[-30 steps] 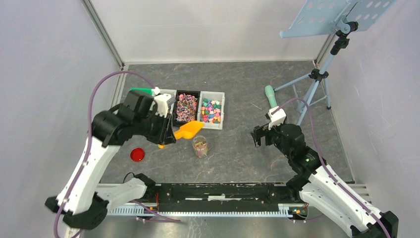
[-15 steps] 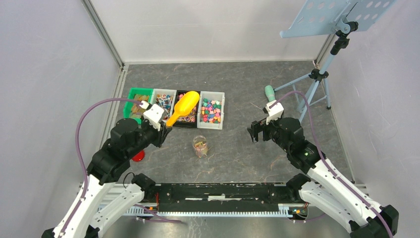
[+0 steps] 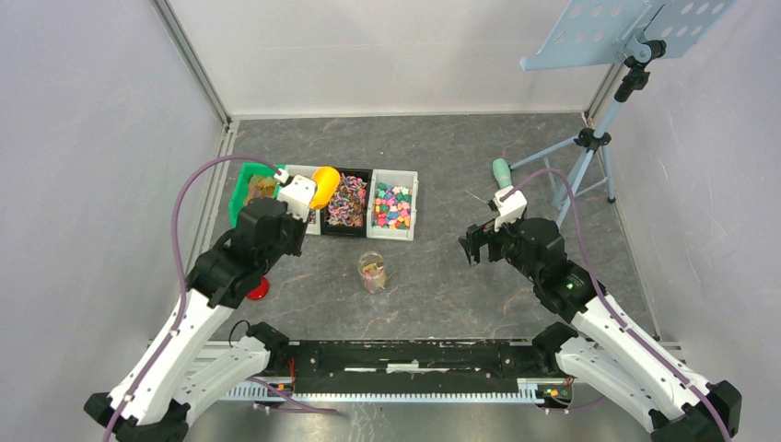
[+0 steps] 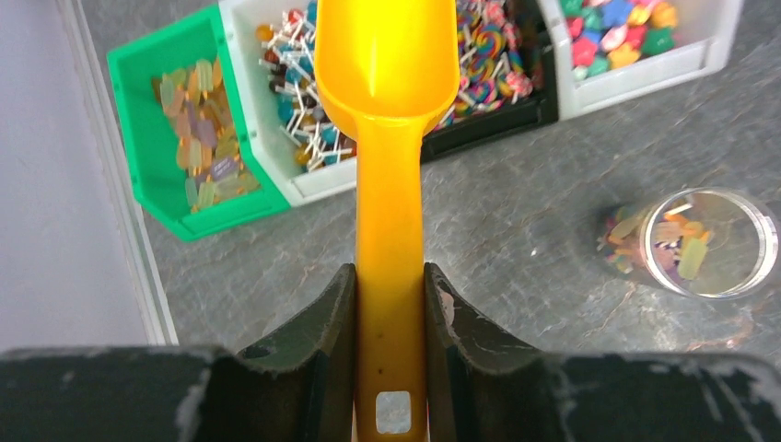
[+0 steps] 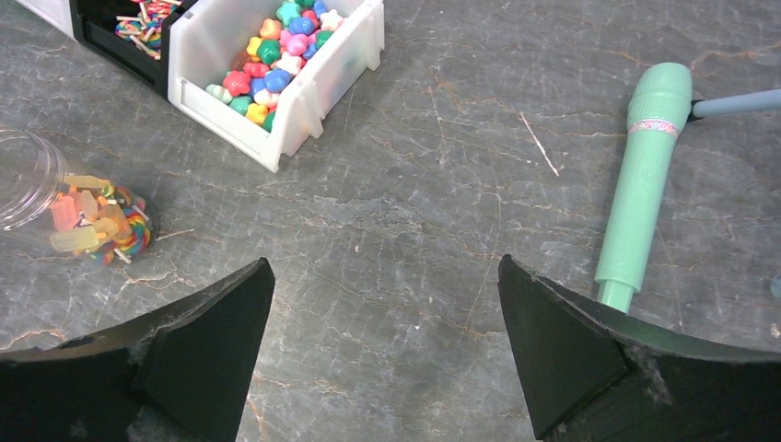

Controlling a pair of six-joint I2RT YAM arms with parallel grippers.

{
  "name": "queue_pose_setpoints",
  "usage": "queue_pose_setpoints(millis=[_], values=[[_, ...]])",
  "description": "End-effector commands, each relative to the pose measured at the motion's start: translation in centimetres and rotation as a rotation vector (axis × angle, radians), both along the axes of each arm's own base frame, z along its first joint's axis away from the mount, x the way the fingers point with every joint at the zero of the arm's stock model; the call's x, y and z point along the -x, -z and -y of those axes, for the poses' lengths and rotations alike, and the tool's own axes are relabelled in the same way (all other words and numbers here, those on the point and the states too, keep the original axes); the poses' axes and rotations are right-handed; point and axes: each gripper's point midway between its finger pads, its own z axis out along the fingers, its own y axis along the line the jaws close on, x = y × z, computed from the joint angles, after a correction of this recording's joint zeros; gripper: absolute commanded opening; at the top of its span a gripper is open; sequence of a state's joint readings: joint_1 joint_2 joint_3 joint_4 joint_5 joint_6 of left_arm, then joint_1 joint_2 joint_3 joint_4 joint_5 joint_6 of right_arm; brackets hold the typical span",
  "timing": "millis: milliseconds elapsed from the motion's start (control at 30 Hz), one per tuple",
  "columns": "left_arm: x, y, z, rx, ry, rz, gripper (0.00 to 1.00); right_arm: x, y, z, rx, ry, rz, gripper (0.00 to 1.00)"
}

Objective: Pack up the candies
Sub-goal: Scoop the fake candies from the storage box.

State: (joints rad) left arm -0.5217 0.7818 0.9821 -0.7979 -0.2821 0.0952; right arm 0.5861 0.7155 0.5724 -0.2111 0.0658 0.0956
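The candies lie in a row of bins: translucent bar-shaped ones in a green bin (image 4: 147, 138), stick sweets in a white bin (image 4: 304, 138), swirl lollipops in a black bin (image 3: 348, 203), and small multicoloured pieces (image 5: 267, 55) in the right white bin (image 3: 393, 206). My left gripper (image 4: 390, 272) is shut on the handle of an orange scoop (image 4: 387, 55). Its empty bowl (image 3: 324, 186) hangs over the stick-sweet bin. A clear jar (image 3: 372, 270) holding a few candies (image 5: 97, 219) stands in front of the bins. My right gripper (image 5: 385, 267) hangs open above bare floor, right of the jar.
A red round lid (image 3: 259, 290) lies by the left arm, partly covered by it. A mint-green toy microphone (image 5: 645, 175) lies at the right, next to the legs of a blue music stand (image 3: 599, 138). Walls close in the left, back and right.
The left arm has swung the orange scoop from beside the jar back and left, over the bins. The right arm shifted slightly and stays open.
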Motion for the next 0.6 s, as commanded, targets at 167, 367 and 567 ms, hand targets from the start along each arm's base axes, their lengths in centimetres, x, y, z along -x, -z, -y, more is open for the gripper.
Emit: queue_pose_setpoints(millis=[167, 367, 567], values=[[-1.7, -0.8, -5.5, 0.105, -0.253, -0.147, 0.02, 0.2, -3.3, 0.2, -0.041, -0.009, 0.105, 0.98], [-2.5, -1.3, -9.6, 0.058, -0.416, -0.164, 0.02, 1.0, -3.0, -0.7, -0.103, -0.052, 0.093, 0.98], [-2.6, 1.4, -11.9, 0.061, -0.466, -0.295, 0.02, 1.7, -3.5, -1.3, -0.122, -0.098, 0.082, 0.98]])
